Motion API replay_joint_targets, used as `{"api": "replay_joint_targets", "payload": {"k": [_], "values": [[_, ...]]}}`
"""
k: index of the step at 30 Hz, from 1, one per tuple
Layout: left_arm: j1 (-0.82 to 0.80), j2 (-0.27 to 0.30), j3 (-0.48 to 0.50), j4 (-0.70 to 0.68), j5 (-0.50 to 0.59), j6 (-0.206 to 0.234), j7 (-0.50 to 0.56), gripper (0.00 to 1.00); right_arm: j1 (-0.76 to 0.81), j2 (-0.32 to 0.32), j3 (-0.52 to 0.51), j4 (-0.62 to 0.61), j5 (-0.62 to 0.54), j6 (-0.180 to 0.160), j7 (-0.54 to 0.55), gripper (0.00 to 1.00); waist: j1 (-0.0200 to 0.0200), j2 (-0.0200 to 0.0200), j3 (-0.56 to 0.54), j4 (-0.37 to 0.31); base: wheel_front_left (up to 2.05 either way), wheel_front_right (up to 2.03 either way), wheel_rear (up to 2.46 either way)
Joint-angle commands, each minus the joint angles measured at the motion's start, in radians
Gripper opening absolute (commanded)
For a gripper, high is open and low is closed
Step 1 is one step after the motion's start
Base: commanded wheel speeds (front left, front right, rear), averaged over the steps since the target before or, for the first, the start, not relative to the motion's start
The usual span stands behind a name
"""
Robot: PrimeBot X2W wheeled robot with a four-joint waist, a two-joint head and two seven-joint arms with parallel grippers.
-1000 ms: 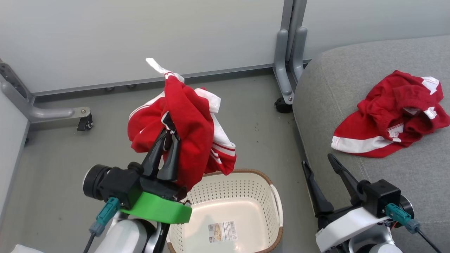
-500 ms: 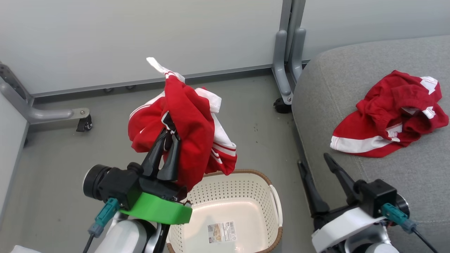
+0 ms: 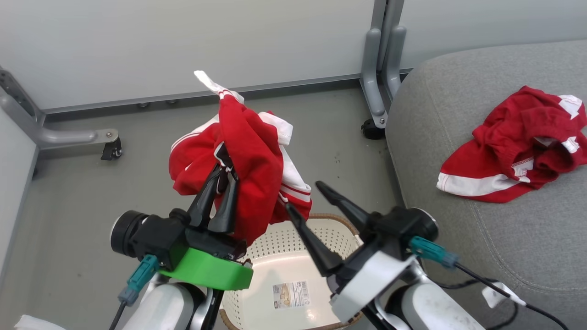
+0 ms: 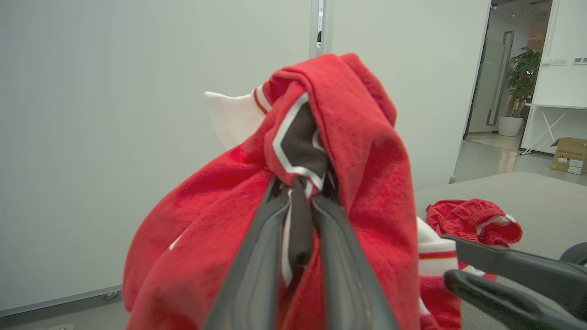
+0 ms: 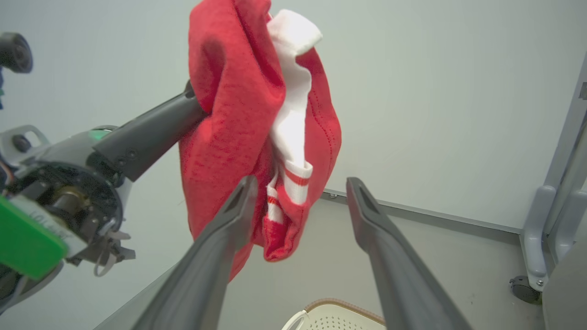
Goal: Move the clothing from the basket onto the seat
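1. Above the basket [image 3: 293,236], the left gripper [image 3: 225,173] is raised, with its jaws nearly closed on a fold of a red jersey [image 3: 250,151].
2. The jersey hangs bunched from that grip, clear of the basket. White bands show along its side, and a black patch edged in white sits right at the pinch. Its lowest hem hangs just over the basket's far rim.
3. The right gripper [image 3: 302,195] holds nothing, and its jaws stand wide apart. It is over the basket, with its fingers pointing at the jersey's lower end. In the right wrist view the striped hem hangs close by one finger; I cannot tell whether they touch.
4. The basket stands on the grey floor [image 3: 69,197] just left of the seat [image 3: 458,101], with a label [image 3: 289,295] on its bottom.
5. A second jersey [image 3: 513,151] lies crumpled on the seat, well apart from both grippers.
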Motion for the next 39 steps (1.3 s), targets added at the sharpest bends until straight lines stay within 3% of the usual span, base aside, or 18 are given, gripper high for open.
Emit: {"api": "replay_joint_targets", "payload": {"k": [1, 9, 11, 12, 33, 34, 35, 36, 39], "values": [[-0.021, 0.001, -0.003, 0.001, 0.006, -0.003, 0.001, 0.00, -0.030, -0.006, 0.026, 0.023, 0.014, 0.000, -0.004, 1.00, 0.0000, 0.0000, 0.005, 0.006, 0.00, 0.00, 0.00], [-0.030, -0.005, -0.014, 0.007, 0.003, -0.007, -0.001, 0.00, -0.159, -0.006, 0.147, 0.133, 0.094, 0.000, -0.033, 1.00, 0.0000, 0.0000, 0.008, 0.015, 0.00, 0.00, 0.00], [-0.030, -0.006, -0.016, 0.007, 0.003, -0.006, -0.003, 0.00, -0.180, -0.005, 0.162, 0.157, 0.109, 0.000, -0.038, 0.37, 0.0000, 0.0000, 0.007, 0.015, 0.00, 0.00, 0.00], [-0.030, -0.007, -0.017, 0.007, 0.002, -0.006, -0.003, 0.00, -0.188, -0.005, 0.169, 0.165, 0.117, 0.000, -0.038, 0.00, 0.0000, 0.0000, 0.007, 0.015, 0.00, 0.00, 0.00], [-0.016, 0.010, -0.036, 0.020, -0.013, 0.000, 0.024, 0.00, -0.247, -0.022, 0.221, 0.243, 0.171, 0.000, -0.079, 0.00, 0.0000, 0.0000, -0.003, 0.012, 0.00, 0.00, 0.00], [-0.017, 0.010, -0.037, 0.022, -0.009, 0.004, 0.028, 0.16, -0.248, -0.023, 0.221, 0.245, 0.170, 0.000, -0.081, 0.00, 0.0000, 0.0000, -0.006, 0.013, 0.00, 0.00, 0.00], [-0.018, 0.012, -0.040, 0.025, -0.004, 0.009, 0.039, 0.67, -0.248, -0.023, 0.219, 0.247, 0.167, 0.000, -0.081, 0.00, 0.0000, 0.0000, -0.008, 0.015, 0.00, 0.00, 0.00], [-0.019, 0.014, -0.044, 0.027, 0.000, 0.011, 0.046, 1.00, -0.248, -0.023, 0.218, 0.249, 0.166, 0.000, -0.082, 0.00, 0.0000, 0.0000, -0.009, 0.016, 0.00, 0.00, 0.00], [-0.011, 0.022, -0.046, 0.021, 0.002, 0.019, 0.059, 1.00, -0.252, -0.025, 0.213, 0.258, 0.163, 0.000, -0.084, 0.00, 0.0000, 0.0000, -0.015, 0.022, 0.00, 0.00, 0.00]]}}
